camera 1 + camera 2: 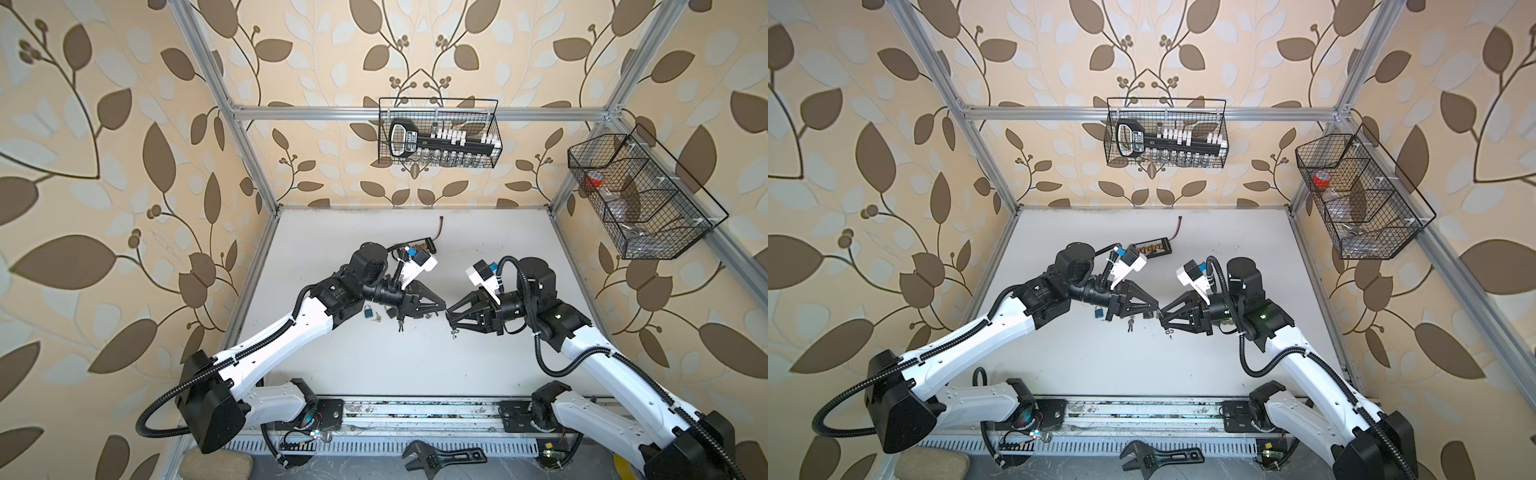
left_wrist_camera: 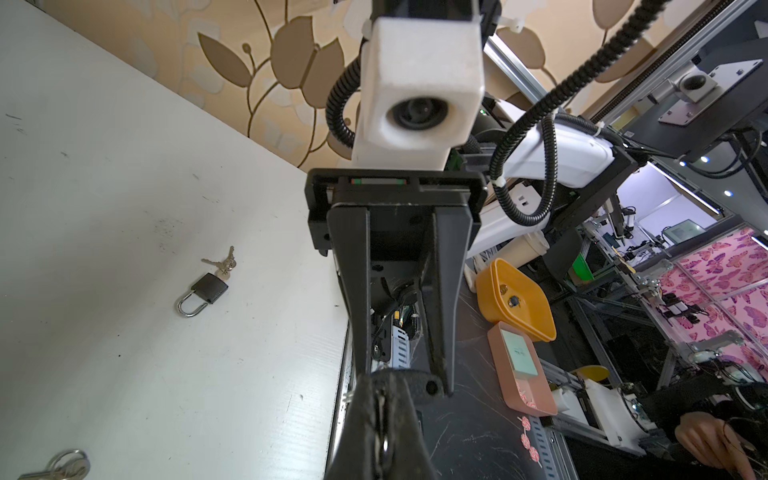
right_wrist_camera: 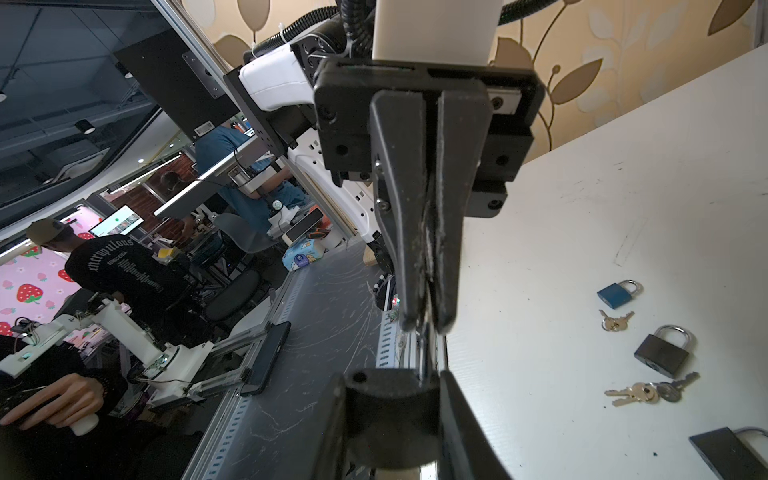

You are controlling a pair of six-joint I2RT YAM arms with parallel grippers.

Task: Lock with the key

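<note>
Over the middle of the white table point(image 1: 415, 365), the 2 arms meet tip to tip, the left one reaching in from 8 o'clock and the right one from 4 o'clock. The left gripper point(image 1: 443, 308) has its fingers pressed tight together on the end of a silver metal piece point(image 3: 424, 353). The right gripper point(image 1: 449, 320) has its fingers part-way apart on either side of the other end. The piece bridges both claws and is mostly hidden, so I cannot tell whether it is key, shackle or lock body. A metal ring point(image 2: 384, 446) shows between the left fingertips, and a small bunch of keys point(image 1: 454, 332) dangles just under the right claw. From those 2 signs I judge that the right claw steadies the padlock while the left pinches its shackle. Holding the lock clear of the table lets the key bunch hang free and leaves the wrist room to rotate. The opposed, level approach lines the thin pinch up with the shackle hole. The task's lock is therefore between the claws at the table's centre, not on the surface. Spare sets lie at 9 o'clock from the left claw: a blue padlock point(image 3: 617, 294) with 1 key pair point(image 3: 615, 322) just beside it, and a black padlock point(image 3: 664, 351) near another key bunch point(image 3: 648, 390), all apart from the grip.
</note>
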